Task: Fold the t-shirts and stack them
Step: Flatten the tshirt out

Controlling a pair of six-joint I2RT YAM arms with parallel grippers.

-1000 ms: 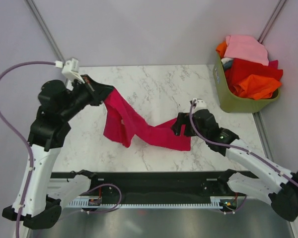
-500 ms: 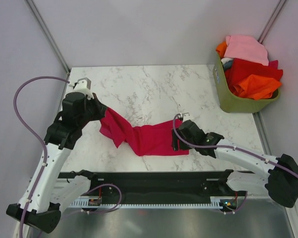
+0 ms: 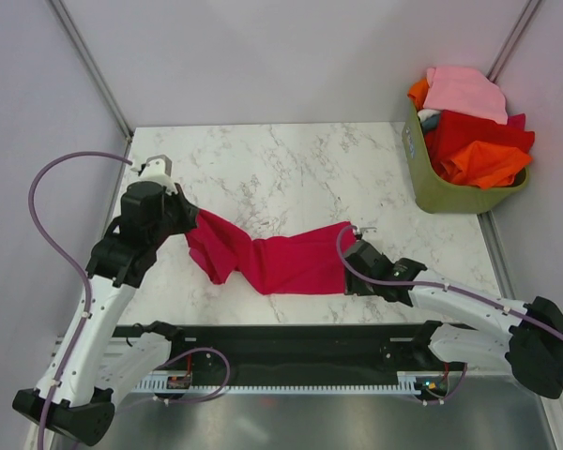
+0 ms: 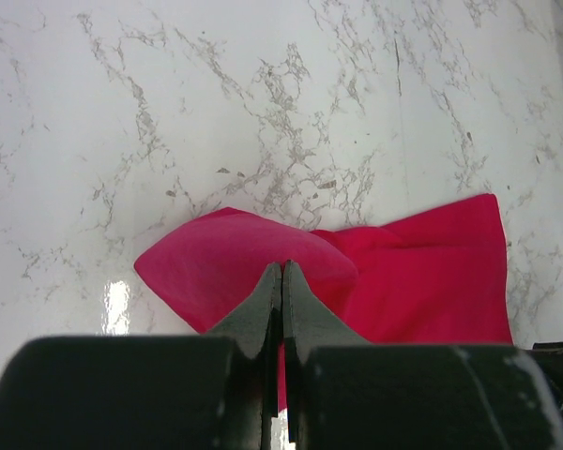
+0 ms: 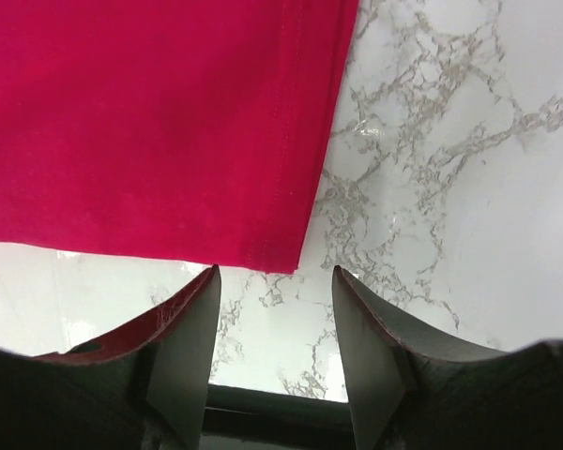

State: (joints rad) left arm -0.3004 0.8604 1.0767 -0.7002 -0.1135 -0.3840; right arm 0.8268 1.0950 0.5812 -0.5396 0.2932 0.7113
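A white, grey-veined marble table (image 3: 300, 164) stands between plain pale lilac walls (image 3: 263, 56) under even light.

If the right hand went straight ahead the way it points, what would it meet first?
The right hand would likely meet the hemmed corner of the crimson cloth t-shirt, flat on the white marble table just ahead.

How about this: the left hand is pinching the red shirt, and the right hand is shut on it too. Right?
Not quite. The left hand is pinching the red shirt, but the right hand is open, fingers apart just off the shirt's corner. The right wrist view shows it.
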